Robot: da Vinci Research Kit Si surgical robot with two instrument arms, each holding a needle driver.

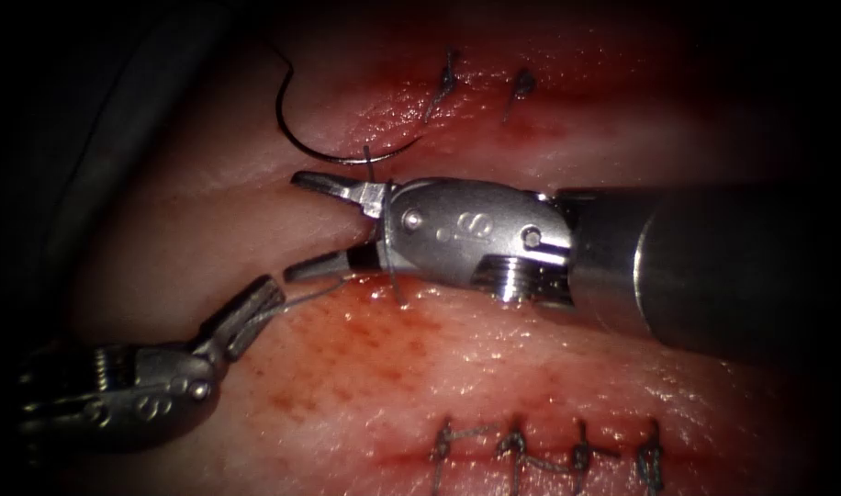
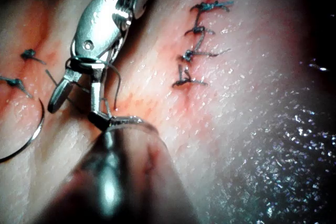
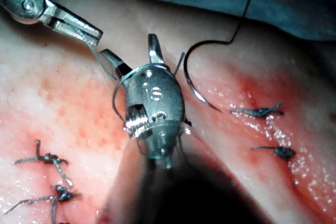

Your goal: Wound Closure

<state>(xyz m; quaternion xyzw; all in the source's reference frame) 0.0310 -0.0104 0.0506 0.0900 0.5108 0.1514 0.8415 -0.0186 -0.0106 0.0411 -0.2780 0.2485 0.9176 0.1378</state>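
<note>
1. Right tool sits closest to the lens, coming in from the right, and its jaws stand open with nothing between them. One jaw points over the pale ridge of the tissue and the other sits lower, at the red edge.
2. Look at its wrist: the thread runs across the metal just behind the jaws. The right wrist view shows the same strand curving round the tool's body, so I judge you are carrying a wrap. Keep the wrist level so the wrap doesn't slide off over the open tips.
3. Left tool is low on the left, its jaws closed on a thin run of thread that leads toward the right tool's lower jaw. Hold that grip firm with only gentle tension; a hard tug could lift the strand off the wrist.
4. Needle lies beyond the right tool, toward the left, with neither tool holding it. It appears to rest flat on the tissue surface, not driven in. Keep your open jaws away from its curve.
5. Finished stitches line the near edge and two more sit at the far edge. Red fluid wets the near surface, so don't drag the thread through it.
6. Work slowly: the open tips are very near the held strand.
</note>
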